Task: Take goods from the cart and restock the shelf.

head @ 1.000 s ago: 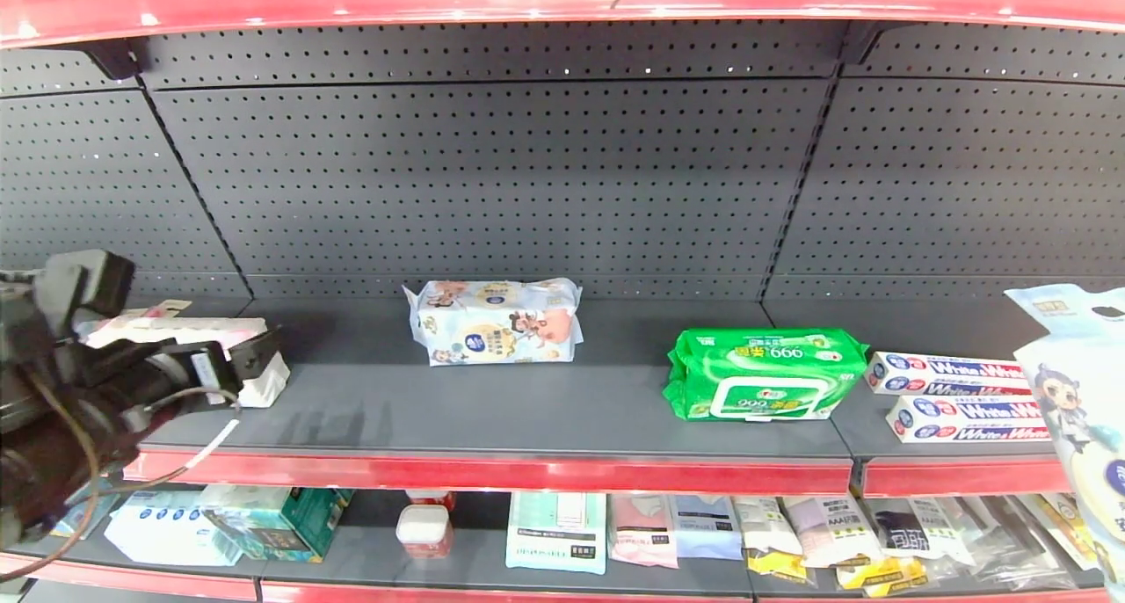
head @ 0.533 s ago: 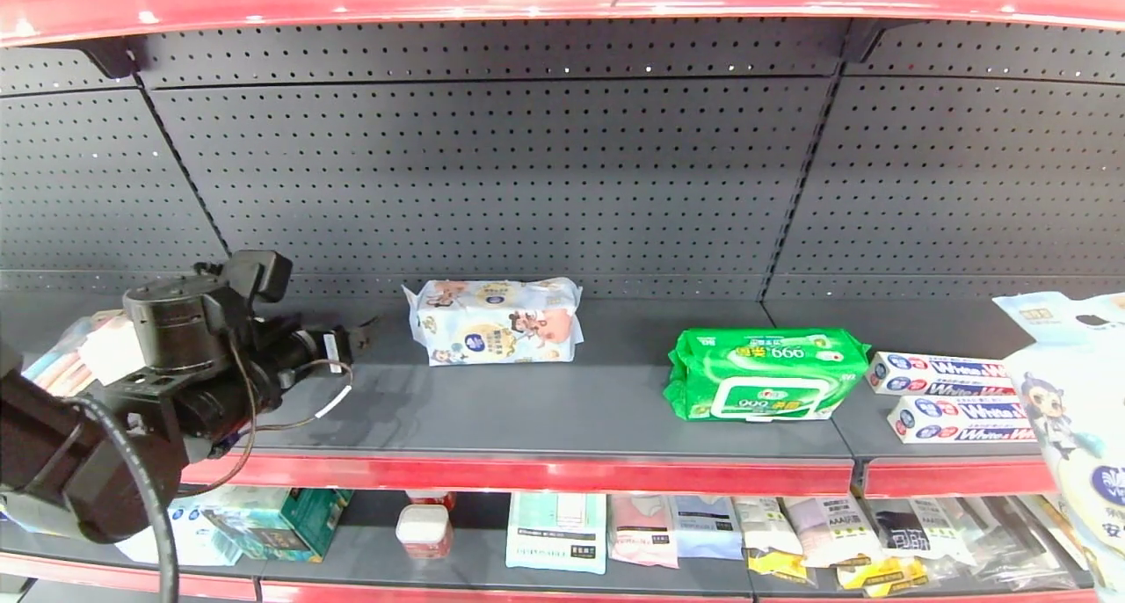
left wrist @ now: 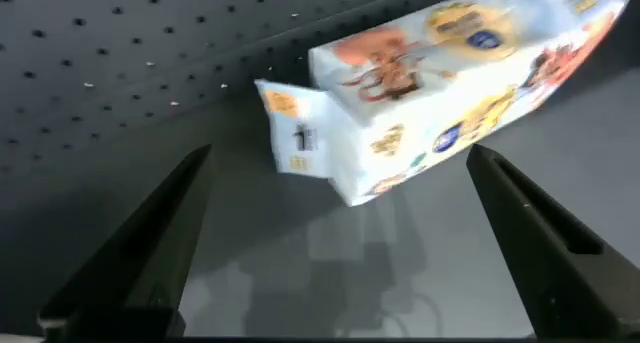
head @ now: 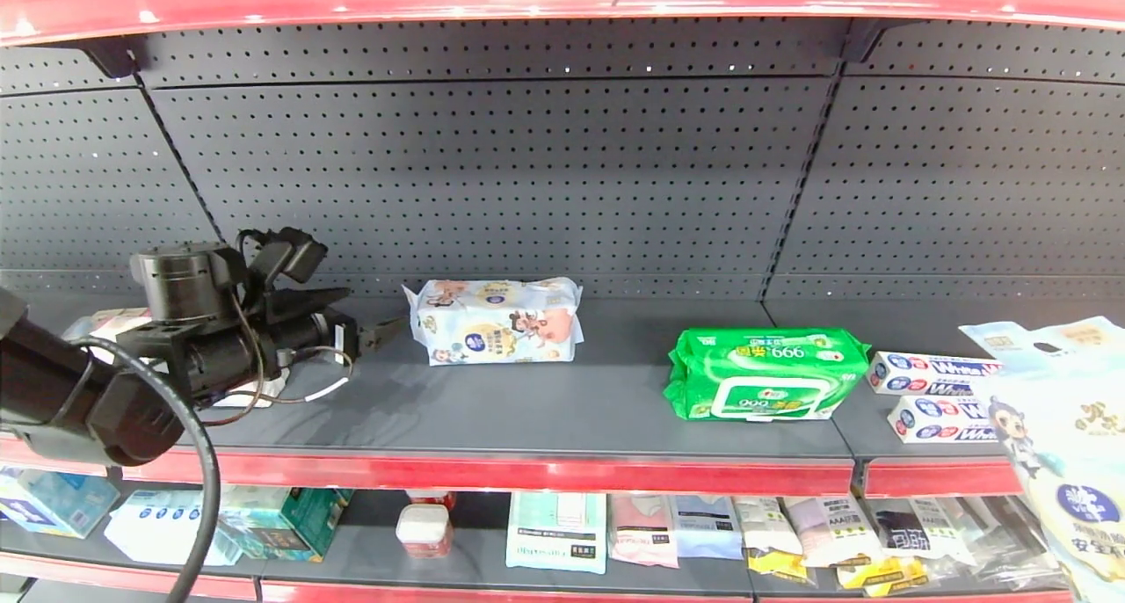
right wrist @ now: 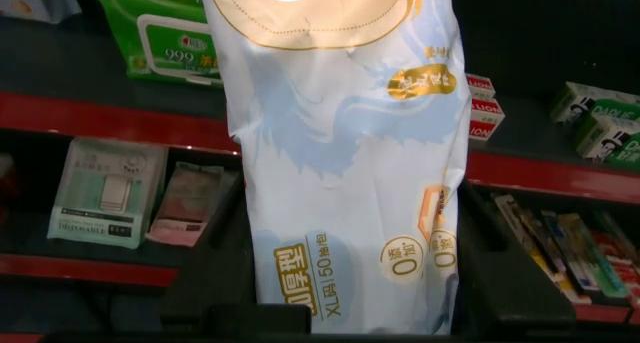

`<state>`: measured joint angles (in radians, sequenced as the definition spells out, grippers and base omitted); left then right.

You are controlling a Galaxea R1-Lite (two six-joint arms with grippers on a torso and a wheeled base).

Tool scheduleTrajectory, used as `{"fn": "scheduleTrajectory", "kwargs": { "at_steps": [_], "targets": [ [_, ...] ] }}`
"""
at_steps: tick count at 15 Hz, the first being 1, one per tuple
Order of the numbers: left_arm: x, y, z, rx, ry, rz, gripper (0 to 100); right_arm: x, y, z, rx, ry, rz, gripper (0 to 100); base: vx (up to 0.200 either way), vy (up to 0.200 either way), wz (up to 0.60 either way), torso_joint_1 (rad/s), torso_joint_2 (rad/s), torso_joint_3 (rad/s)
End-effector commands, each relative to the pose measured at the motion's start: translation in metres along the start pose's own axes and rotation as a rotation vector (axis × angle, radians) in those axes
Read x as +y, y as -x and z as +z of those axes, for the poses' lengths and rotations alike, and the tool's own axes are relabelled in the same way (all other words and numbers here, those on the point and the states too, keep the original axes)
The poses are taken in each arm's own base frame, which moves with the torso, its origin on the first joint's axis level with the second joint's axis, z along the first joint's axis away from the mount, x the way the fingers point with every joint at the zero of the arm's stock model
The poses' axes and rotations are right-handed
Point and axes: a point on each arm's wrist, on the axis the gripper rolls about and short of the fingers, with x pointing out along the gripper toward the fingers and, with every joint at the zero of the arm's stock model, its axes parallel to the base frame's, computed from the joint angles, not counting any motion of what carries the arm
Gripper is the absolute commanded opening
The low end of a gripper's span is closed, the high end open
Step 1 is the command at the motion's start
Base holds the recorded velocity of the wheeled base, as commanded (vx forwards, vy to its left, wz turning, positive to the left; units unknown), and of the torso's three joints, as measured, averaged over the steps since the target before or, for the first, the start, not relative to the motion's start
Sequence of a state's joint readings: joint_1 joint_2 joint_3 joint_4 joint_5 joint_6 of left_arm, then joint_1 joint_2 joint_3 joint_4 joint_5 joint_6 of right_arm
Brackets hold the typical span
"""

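White plastic film printed with cartoon figures wraps a soft, brick-shaped tissue pack [head: 494, 320]. It lies on the dark grey metal shelf [head: 527, 405], toward the far side, close to a perforated back panel [head: 492, 172]. Its long axis runs left to right along the shelf.

The left gripper [head: 384, 330] sits just left of the pack's left short end and points right at it. Its fingers [left wrist: 150, 253] are spread wide and empty. In the left wrist view the pack's crimped end flap faces the gap between them. The pack lies ahead of the fingertips, not yet between them, and slightly askew to the gripper's line. The left arm is much the nearer one to this pack.

At the near right, the right gripper [right wrist: 350, 198] holds a tall, glossy white and pale blue bag [head: 1068, 427]. The bag is upright in the air in front of the shelf's right end. The fingers press in on its two sides. It looks puffy and yielding, so it will probably sag or shift under a light grip.

Right of the tissue pack lies a crinkly green wipes pack [head: 763, 373] with a stiff white flip lid. Beyond it are two rigid toothpaste boxes [head: 940, 396], side by side, partly hidden by the bag.
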<state>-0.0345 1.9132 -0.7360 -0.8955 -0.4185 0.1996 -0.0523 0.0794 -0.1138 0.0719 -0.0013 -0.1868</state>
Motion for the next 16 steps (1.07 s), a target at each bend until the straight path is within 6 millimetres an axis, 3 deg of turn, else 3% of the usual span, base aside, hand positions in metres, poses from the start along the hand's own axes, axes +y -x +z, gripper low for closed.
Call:
{"fn": "scheduleTrajectory", "kwargs": {
  "at_steps": [1, 6, 11, 12, 16],
  "targets": [
    [0.015, -0.001, -0.001, -0.008, -0.017, -0.039, 100, 0.001, -0.001, -0.004, 0.016, 0.000, 0.004, 0, 0.000, 0.000, 0.00, 0.000, 0.00, 0.000],
    [0.039, -0.018, -0.020, -0.008, -0.120, -0.153, 100, 0.002, -0.004, -0.012, 0.042, 0.001, 0.003, 0, 0.000, 0.000, 0.00, 0.000, 0.00, 0.000],
    [0.050, -0.038, -0.015, -0.004, -0.114, -0.233, 100, 0.002, -0.004, -0.013, 0.049, 0.001, -0.006, 0, 0.000, 0.000, 0.00, 0.000, 0.00, 0.000],
    [0.064, -0.060, -0.019, -0.016, -0.172, -0.235, 100, 0.002, -0.004, -0.013, 0.049, 0.002, -0.008, 0, 0.000, 0.000, 0.00, 0.000, 0.00, 0.000],
    [0.066, -0.082, -0.023, -0.040, -0.185, -0.282, 100, 0.002, -0.004, -0.013, 0.049, 0.002, -0.008, 0, 0.000, 0.000, 0.00, 0.000, 0.00, 0.000]
  ]
}}
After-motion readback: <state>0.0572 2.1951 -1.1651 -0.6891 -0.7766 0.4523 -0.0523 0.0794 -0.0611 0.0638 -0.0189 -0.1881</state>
